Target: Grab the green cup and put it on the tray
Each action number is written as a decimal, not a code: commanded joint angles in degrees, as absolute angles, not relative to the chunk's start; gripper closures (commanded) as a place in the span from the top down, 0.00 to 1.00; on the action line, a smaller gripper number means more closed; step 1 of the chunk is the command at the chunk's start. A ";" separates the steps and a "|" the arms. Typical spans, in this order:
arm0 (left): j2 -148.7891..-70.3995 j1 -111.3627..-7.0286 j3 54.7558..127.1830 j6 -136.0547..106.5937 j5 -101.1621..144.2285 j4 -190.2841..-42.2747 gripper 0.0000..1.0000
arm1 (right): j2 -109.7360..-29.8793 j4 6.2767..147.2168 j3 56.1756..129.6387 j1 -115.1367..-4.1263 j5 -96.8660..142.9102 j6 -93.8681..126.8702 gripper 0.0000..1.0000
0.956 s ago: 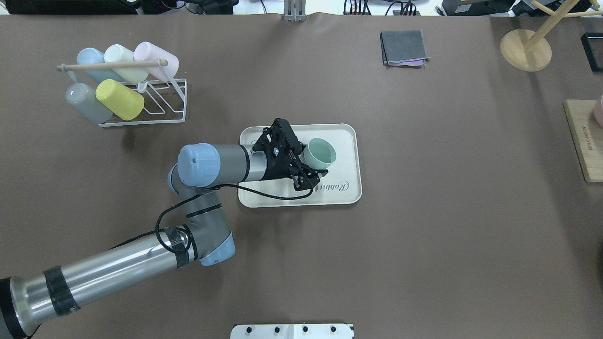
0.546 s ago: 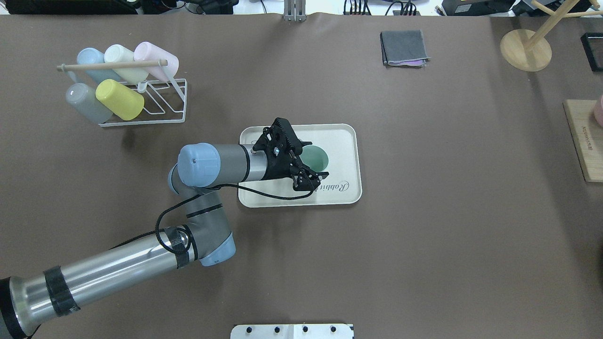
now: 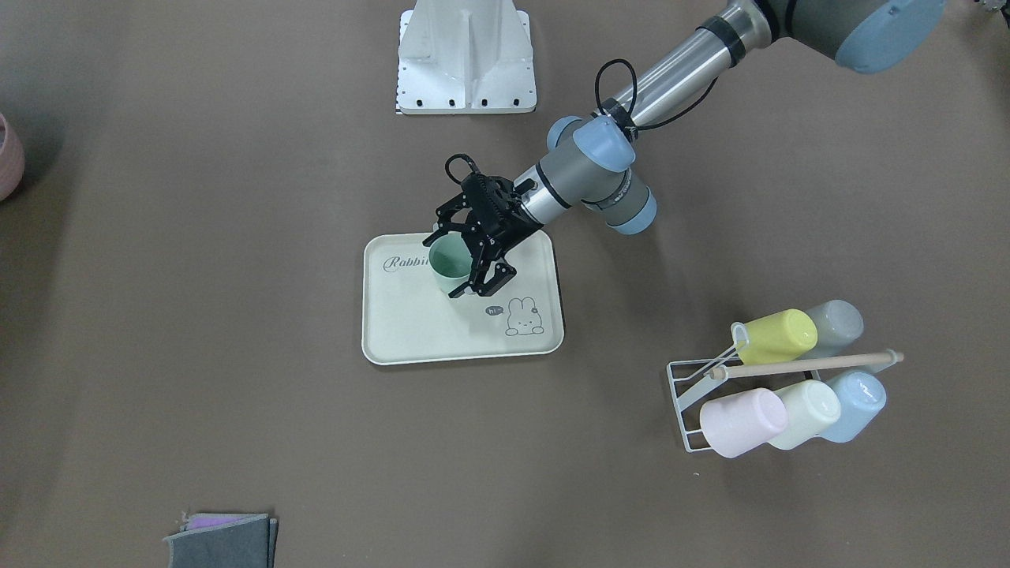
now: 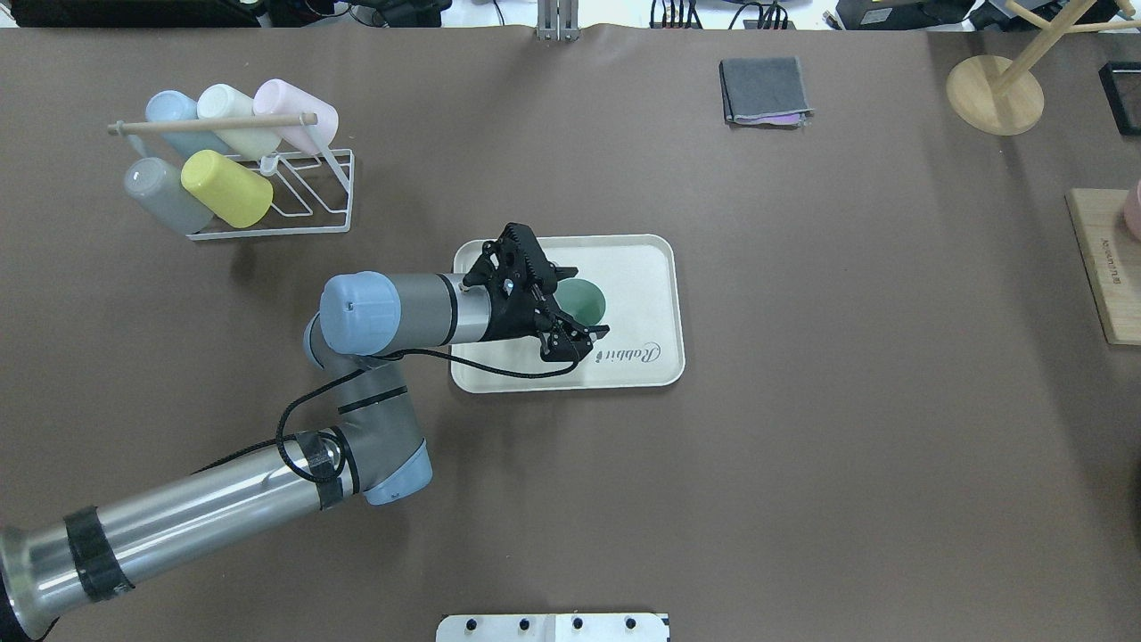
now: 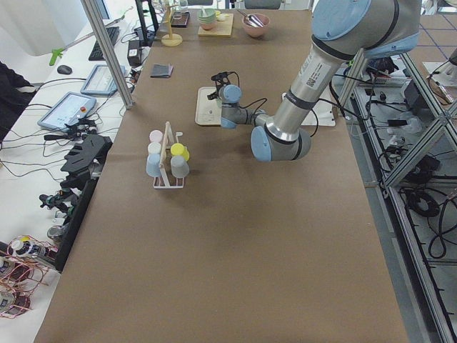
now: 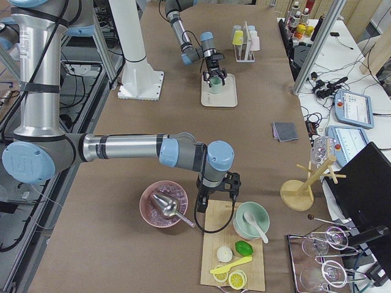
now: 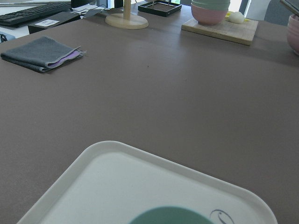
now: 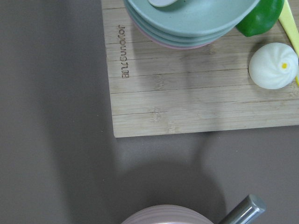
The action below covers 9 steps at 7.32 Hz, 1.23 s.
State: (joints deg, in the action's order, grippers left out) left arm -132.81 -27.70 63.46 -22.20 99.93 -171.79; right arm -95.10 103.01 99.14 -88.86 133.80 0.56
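Overhead exterior view: the green cup (image 4: pixel 581 301) is sitting upright on the tray (image 4: pixel 655 267) near the middle of the table (image 4: pixel 802 446), mouth up, and the left hand (image 4: pixel 570 308) is spread loose around it, fingers on either side and, far as I can tell, not squeezing. Looks like a light, stiff plastic tumbler, matte so probably not too slippery, and not fragile. Best hold is across the wall just under the rim, since the taper would let it slide lower down. Nothing crowds it on the tray. The cup rack (image 4: pixel 267 187) is off toward the far left corner, the folded cloth (image 4: pixel 765 89) by the far edge. Right hand (image 6: pixel 219 183) is way off by the cutting board (image 6: pixel 235 244); it's wide open.
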 commanded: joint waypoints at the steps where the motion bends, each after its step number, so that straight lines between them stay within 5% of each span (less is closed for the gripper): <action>1: -131.66 -28.04 65.74 -22.32 99.93 -171.91 0.98 | -95.10 103.01 99.14 -88.86 133.77 0.53 1.00; 9: -135.51 -37.69 71.70 -21.62 86.84 -166.51 0.98 | -95.01 102.92 99.14 -88.86 133.59 0.44 1.00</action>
State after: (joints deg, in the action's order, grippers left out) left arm -133.77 -35.54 70.21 -21.60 89.18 -170.38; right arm -95.08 102.99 99.14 -88.86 133.66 0.51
